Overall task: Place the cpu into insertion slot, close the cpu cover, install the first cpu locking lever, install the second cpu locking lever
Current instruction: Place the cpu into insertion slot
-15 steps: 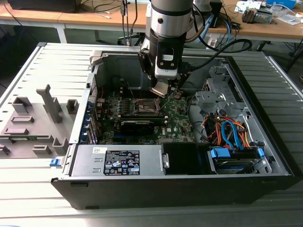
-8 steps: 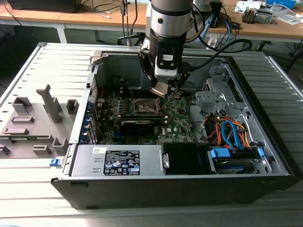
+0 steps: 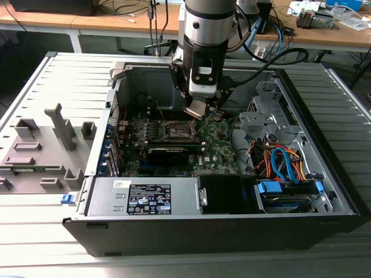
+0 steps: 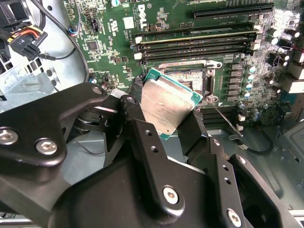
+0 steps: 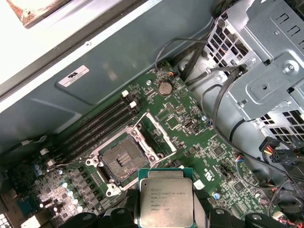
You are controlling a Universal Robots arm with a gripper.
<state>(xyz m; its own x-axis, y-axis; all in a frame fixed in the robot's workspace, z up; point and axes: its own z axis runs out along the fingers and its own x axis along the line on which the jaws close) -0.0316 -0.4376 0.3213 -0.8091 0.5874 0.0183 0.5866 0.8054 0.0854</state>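
Note:
My gripper hangs inside the open computer case, shut on the cpu, a flat square chip with a silvery face. In the second wrist view the cpu sits tilted between the black fingers, above the green motherboard. The insertion slot lies bare a short way below and beside the chip, its dark centre showing. In the second wrist view the chip partly hides the insertion slot. The cpu cover stands swung up at one side of the slot. A thin wire lever sticks out from the socket, unlatched.
Long black memory slots run alongside the socket. A black card lies in front of it. The metal drive cage with loose cables stands at the exterior view's right, the power supply in front, and a grey fixture at the left.

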